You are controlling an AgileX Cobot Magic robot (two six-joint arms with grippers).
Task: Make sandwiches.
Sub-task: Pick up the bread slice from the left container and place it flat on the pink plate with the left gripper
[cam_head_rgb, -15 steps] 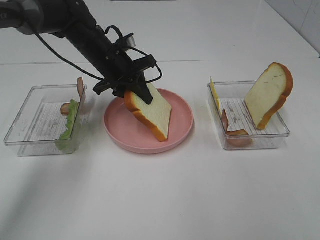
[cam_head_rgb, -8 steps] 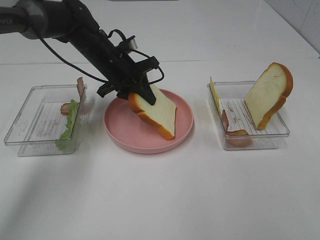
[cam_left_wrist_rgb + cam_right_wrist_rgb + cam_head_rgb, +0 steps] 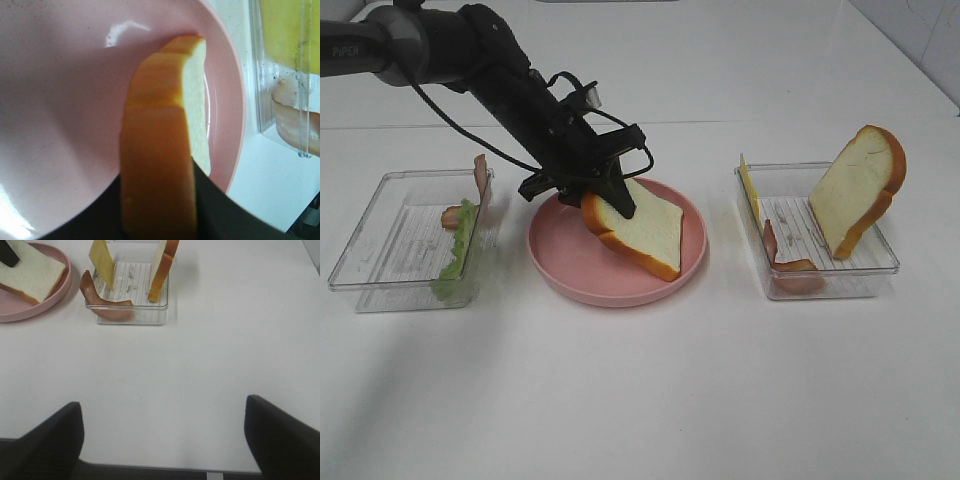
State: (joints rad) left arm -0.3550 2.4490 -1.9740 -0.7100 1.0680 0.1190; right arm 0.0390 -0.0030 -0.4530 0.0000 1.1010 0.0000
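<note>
Here, at the far left of the counter (image 3: pixel 640 400), the left tray (image 3: pixel 360 270) holds lettuce (image 3: pixel 458 250) standing along its right wall. A bacon strip (image 3: pixel 480 178) stands upright at the back right corner of that tray.

Next comes the plate (image 3: pixel 560 270), in the middle. A slice (image 3: pixel 650 235) lies on it at a slant, white face up. Its long axis runs from the back left of the plate down toward the front right. The back-left end is raised, and the front crust edge rests on the plate near the right rim.

The left tool (image 3: pixel 615 195) reaches in from the upper left and is clamped on that raised end. The left wrist view shows the crust pinched between two dark fingers.

Further right, the right tray (image 3: pixel 880 265) has cheese (image 3: pixel 748 190) standing upright against its left wall. A second strip (image 3: pixel 790 270) curls in the front left corner. A second slice (image 3: pixel 855 190) stands tilted, its top leaning to the right over the tray's back right part.

The right tool (image 3: pixel 162 405) hovers over bare counter, well apart from the right tray, with its jaws spread wide and nothing between them.
</note>
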